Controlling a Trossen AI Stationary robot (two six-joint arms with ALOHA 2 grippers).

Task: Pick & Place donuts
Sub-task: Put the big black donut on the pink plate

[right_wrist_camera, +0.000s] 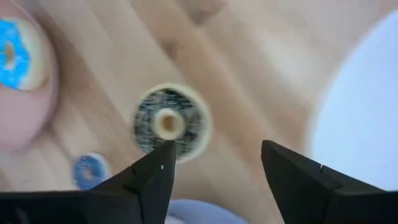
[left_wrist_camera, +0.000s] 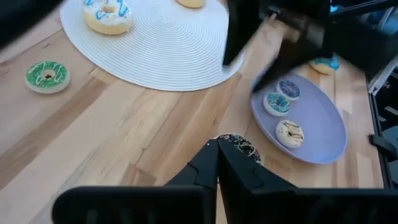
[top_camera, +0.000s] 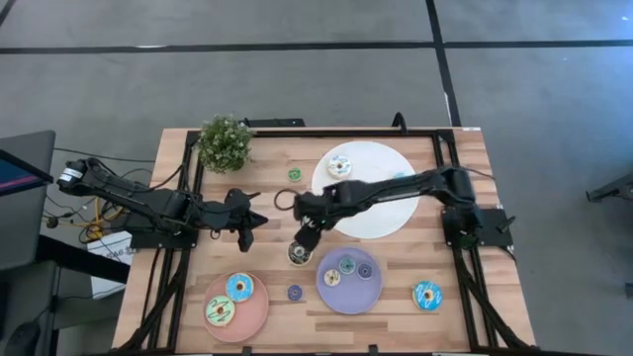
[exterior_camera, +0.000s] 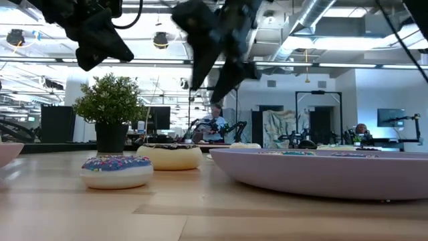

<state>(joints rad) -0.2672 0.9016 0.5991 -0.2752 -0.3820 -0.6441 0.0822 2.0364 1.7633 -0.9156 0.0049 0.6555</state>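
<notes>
A chocolate-iced sprinkled donut point(top_camera: 300, 254) point(right_wrist_camera: 171, 124) lies flat on the wood between the pink and purple plates. My right gripper point(right_wrist_camera: 217, 155) point(top_camera: 305, 237) hovers over it, open and pointing down, clear of it. My left gripper point(left_wrist_camera: 217, 155) point(top_camera: 252, 220) is shut and waits in the air left of that donut point(left_wrist_camera: 241, 145), touching nothing. Three tiny donuts lie on the purple plate point(top_camera: 371, 295). Two larger ones lie on the pink plate point(top_camera: 252, 314). One white-and-blue donut point(top_camera: 339, 165) rests on the white round mat point(top_camera: 381, 203).
Loose on the table are a tiny green donut point(top_camera: 294, 175), a tiny blue-sprinkled one point(top_camera: 294, 293) point(exterior_camera: 117, 171) and a blue-iced donut point(top_camera: 427, 295). A potted plant point(top_camera: 225, 141) stands at the far left. People and other robot stations show in the room beyond.
</notes>
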